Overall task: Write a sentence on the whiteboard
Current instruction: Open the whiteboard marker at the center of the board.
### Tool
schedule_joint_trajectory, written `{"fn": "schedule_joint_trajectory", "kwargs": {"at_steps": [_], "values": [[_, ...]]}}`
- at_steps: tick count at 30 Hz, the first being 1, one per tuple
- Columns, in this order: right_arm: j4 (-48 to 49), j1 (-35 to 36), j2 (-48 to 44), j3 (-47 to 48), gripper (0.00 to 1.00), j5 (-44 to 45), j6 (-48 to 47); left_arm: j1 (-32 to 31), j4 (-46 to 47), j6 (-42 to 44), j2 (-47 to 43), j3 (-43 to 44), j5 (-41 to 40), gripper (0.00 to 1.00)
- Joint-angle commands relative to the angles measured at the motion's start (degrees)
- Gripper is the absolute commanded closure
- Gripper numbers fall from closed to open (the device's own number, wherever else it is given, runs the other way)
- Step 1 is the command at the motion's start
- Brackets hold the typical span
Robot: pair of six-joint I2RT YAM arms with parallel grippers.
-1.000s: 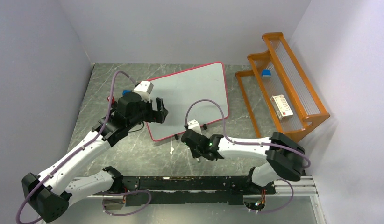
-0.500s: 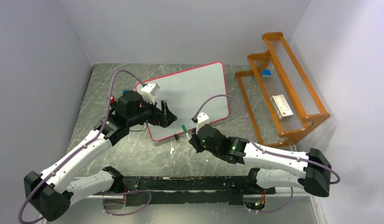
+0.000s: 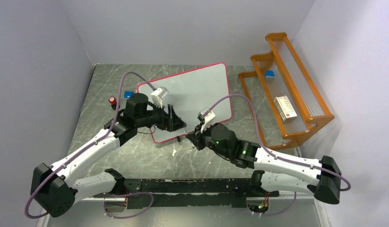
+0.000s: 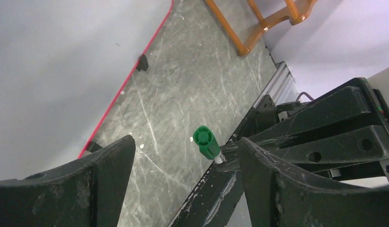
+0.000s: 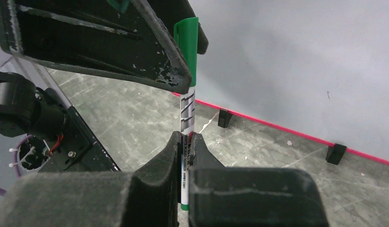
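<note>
Marker point(image 5: 187, 113) tip hidden, likely under cap point(image 5: 187, 47)

We see two arms, the left arm point(image 3: 83, 153) and the right arm point(image 3: 283, 161), each built of white shells between bulky black joints. A purple cable point(image 3: 229, 96) loops along each one, up to a small white camera box point(image 3: 159, 96) at the wrist. The left pincer point(image 3: 179, 124) and the right pincer point(image 3: 191, 137) are matte black, their finger edges scuffed pale. A green light point(image 3: 216, 140) glows on the right arm.
</note>
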Motion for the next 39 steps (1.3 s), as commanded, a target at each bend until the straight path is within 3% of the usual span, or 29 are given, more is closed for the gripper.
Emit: {"fn": "schedule_joint_trajectory", "kwargs": {"at_steps": [1, 10, 16, 18, 26, 30, 35, 39], "values": [[4.51, -0.16, -1.01, -1.67, 1.0, -1.33, -1.74, 0.38, 5.78, -3.91, 0.54, -1.6, 3.89, 0.2], [6.41, -0.18, -0.37, -2.39, 1.0, -1.82, -2.22, 0.51, 6.31, -5.88, 1.03, -1.49, 2.29, 0.52], [8.11, -0.19, -0.11, -3.29, 1.0, -2.02, -1.9, 1.02, 7.76, -8.48, 0.2, -2.17, 1.87, 0.82], [9.27, -0.23, -0.41, -3.85, 0.96, -1.9, -1.31, 1.23, 8.73, -10.19, -0.56, -2.83, 1.49, 0.94], [19.7, -0.37, -4.64, -8.2, 0.61, 0.08, 2.99, 2.39, 12.83, -20.85, -6.0, -7.23, -3.88, 0.95], [25.37, -1.1, -6.45, -10.54, 0.34, -0.57, 6.51, 2.49, 15.52, -26.96, -9.38, -9.76, -7.36, 0.95], [31.98, -3.6, -7.9, -13.48, 0.1, -2.47, 13.38, 2.56, 21.04, -33.61, -13.2, -13.38, -9.98, 0.95], [36.57, -6.91, -7.81, -15.28, 0.02, -6.23, 20.05, 2.52, 25.8, -38.23, -16.74, -16.46, -13.04, 0.95]]}}
